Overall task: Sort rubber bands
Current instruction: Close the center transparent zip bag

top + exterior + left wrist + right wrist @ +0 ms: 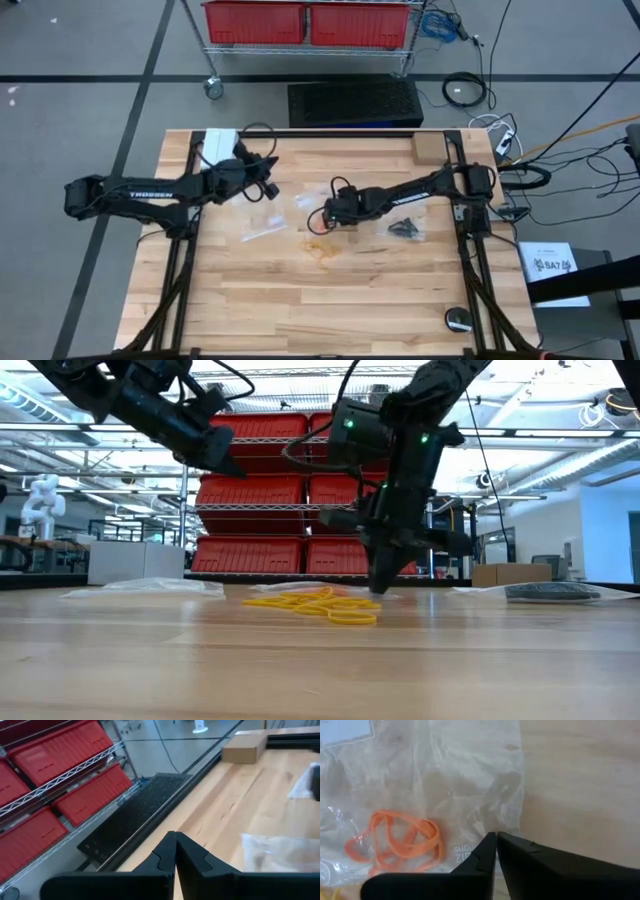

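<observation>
Several orange rubber bands lie flat in bag; right hand shut, empty.

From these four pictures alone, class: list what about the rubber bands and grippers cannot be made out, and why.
- Orange rubber bands: right wrist view, count unclear; they overlap under the clear bag.
- Yellow rubber bands: low view, a tangled heap; count unclear.
- Dark pile: high view, too small to identify.
- Right gripper: whether it pinches the bag is hidden by its own fingers.

Grey floor, wire shelf, red bins, ceiling lights
</observation>
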`<action>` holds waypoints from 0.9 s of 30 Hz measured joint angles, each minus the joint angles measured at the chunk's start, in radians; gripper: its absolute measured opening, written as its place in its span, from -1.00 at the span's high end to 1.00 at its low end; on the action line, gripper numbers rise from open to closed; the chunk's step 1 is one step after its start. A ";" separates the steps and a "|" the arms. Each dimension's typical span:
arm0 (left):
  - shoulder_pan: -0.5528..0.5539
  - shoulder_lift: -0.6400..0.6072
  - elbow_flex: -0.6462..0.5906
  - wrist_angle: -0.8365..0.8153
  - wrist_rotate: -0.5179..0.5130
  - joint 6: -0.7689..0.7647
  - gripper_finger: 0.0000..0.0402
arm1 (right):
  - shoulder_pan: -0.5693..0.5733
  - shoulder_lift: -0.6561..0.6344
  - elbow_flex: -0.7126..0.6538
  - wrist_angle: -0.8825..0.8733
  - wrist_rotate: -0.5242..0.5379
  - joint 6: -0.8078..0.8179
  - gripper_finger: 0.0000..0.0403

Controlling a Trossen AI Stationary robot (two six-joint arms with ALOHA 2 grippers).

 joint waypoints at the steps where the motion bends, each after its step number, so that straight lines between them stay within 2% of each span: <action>1: 0.007 0.000 0.002 -0.001 0.000 0.000 0.93 | 0.009 -0.014 -0.001 -0.003 0.005 0.000 0.90; 6: 0.045 0.000 0.003 -0.017 0.030 -0.009 0.93 | 0.040 -0.097 0.003 -0.013 0.070 -0.050 0.79; 9: 0.057 0.000 0.003 -0.021 0.039 -0.033 0.93 | 0.035 -0.127 0.003 -0.014 0.101 -0.136 0.70; 15: 0.060 0.000 0.003 -0.019 0.133 -0.037 0.87 | -0.032 -0.141 0.006 0.055 0.122 -0.365 0.44; 21: 0.060 0.000 -0.005 -0.015 0.231 -0.087 0.67 | -0.177 -0.070 0.006 0.119 0.021 -0.542 0.06; 24: 0.060 0.001 -0.019 -0.022 0.241 -0.104 0.55 | -0.242 -0.038 0.006 0.134 0.012 -0.591 -0.12; 27: 0.061 0.009 -0.023 -0.023 0.241 -0.113 0.47 | -0.290 -0.008 0.006 0.187 -0.052 -0.629 -0.23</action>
